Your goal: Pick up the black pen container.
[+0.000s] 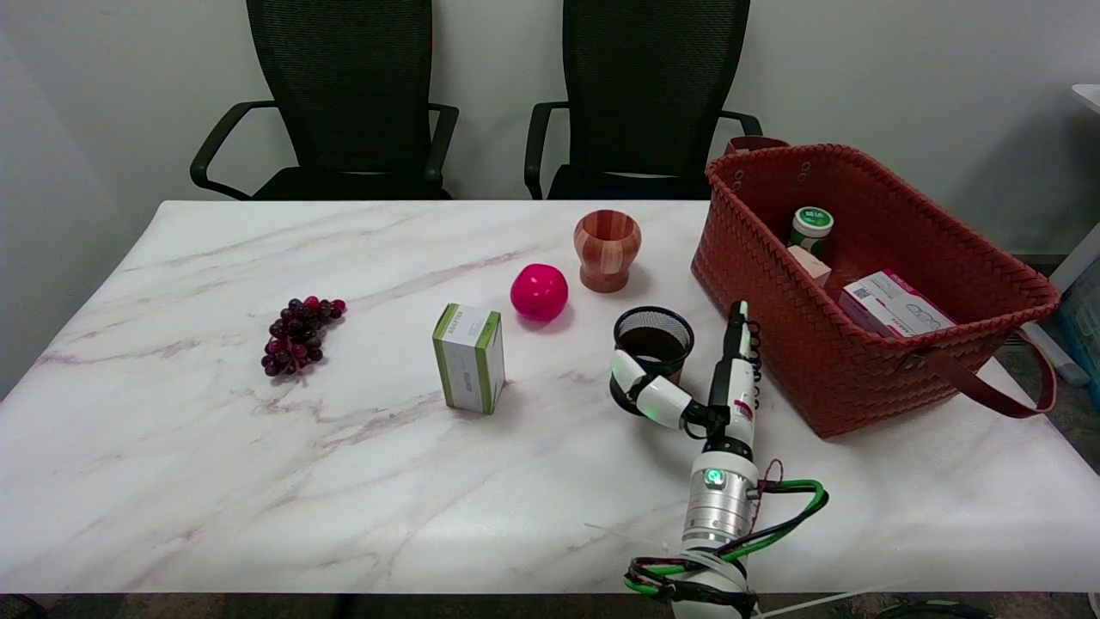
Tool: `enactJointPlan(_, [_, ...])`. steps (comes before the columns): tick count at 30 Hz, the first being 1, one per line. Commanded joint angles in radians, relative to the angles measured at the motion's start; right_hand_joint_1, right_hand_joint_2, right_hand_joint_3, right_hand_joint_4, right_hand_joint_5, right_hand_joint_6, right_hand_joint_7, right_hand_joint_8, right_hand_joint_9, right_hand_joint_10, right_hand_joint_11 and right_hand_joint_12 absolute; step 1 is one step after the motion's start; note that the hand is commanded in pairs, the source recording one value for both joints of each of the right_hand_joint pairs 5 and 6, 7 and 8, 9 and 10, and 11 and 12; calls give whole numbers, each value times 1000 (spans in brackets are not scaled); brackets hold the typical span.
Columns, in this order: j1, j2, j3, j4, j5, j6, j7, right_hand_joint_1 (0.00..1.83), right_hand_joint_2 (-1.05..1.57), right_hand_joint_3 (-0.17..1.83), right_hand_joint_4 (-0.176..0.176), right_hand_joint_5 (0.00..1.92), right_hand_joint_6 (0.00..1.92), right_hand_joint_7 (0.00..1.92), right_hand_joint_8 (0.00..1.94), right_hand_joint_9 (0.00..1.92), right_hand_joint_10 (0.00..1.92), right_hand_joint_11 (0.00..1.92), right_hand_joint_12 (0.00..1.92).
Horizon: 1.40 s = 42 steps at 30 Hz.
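While hand flanks holder, basket crowds.

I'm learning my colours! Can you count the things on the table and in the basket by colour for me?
Black: 1, the pen container
Pink: 1, the ball
Purple: 1, the grapes
Wood brown: 1, the cup
Green and white: 2, the box and the small jar
Red-brown: 1, the basket
Pale: 2, the boxes in the basket
Total: 9
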State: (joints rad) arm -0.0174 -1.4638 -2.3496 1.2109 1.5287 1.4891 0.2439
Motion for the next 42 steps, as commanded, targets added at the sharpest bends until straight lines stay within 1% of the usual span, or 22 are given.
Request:
enactJointPlan(1, [30,5,15,-43,22,-90,50,1100,467,424,0,0,0,0,0,0,0,0,0])
enactJointPlan(9, [59,5,14,-76,22,-130,94,1096,479,429,0,0,0,0,0,0,0,0,0])
enactJointPlan(26, [62,0,3,-76,18,-149,97,1098,487,435,0,0,0,0,0,0,0,0,0])
enactJointPlan(32, [70,1,6,-93,13,-179,128,1098,487,440,0,0,0,0,0,0,0,0,0])
enactJointPlan(42, [84,5,3,-103,12,-176,140,1093,523,434,0,0,0,0,0,0,0,0,0])
